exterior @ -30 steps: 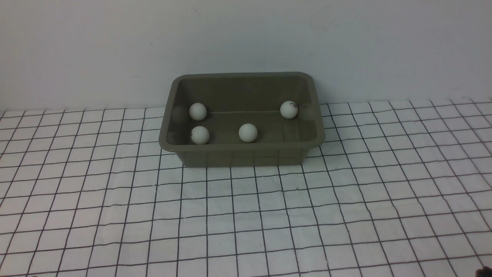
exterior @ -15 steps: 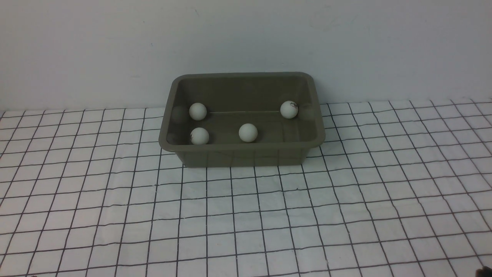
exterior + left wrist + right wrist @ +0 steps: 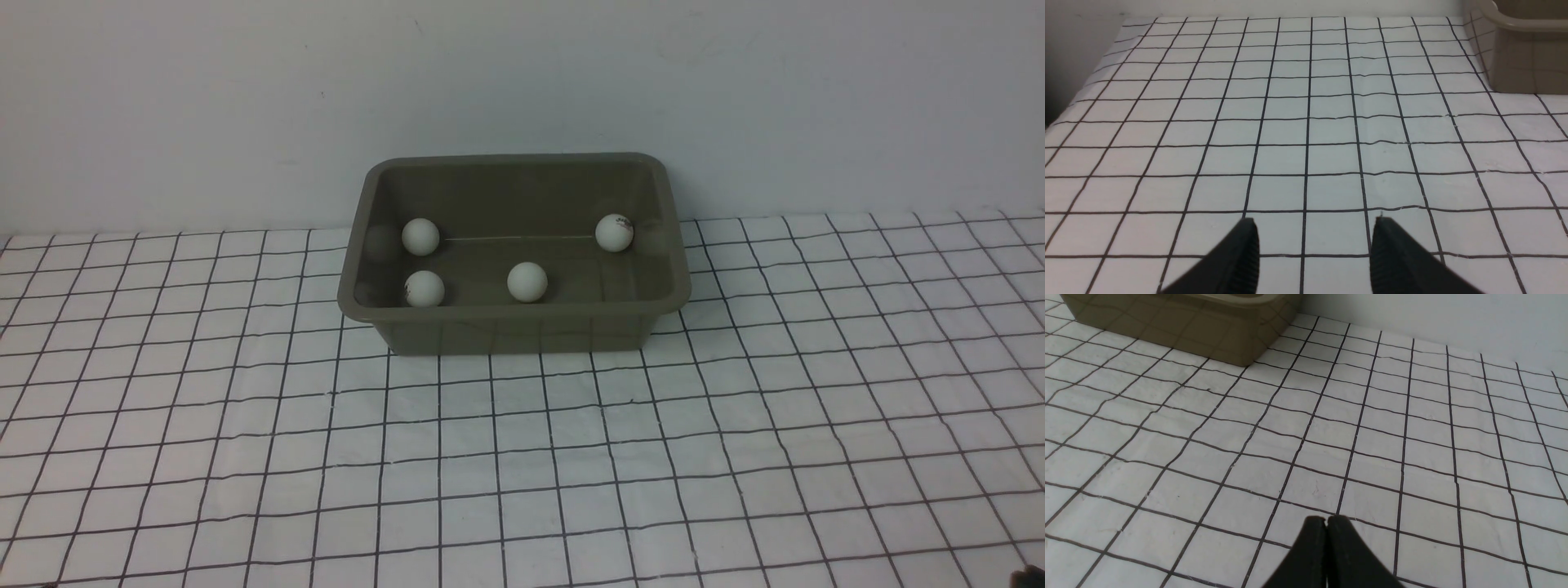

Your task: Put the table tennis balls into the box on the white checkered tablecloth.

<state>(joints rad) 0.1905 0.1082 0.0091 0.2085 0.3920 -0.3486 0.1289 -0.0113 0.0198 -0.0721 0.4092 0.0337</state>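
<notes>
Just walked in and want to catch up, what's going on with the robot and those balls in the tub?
Nothing is being handled right now. All four table tennis balls lie inside the box, which sits on the white checkered tablecloth near the wall. No ball shows on the cloth. The left gripper hangs open and empty above bare cloth, off to one side of the box. The right gripper is shut with nothing between its fingers, on the box's other side. The job looks finished.
</notes>
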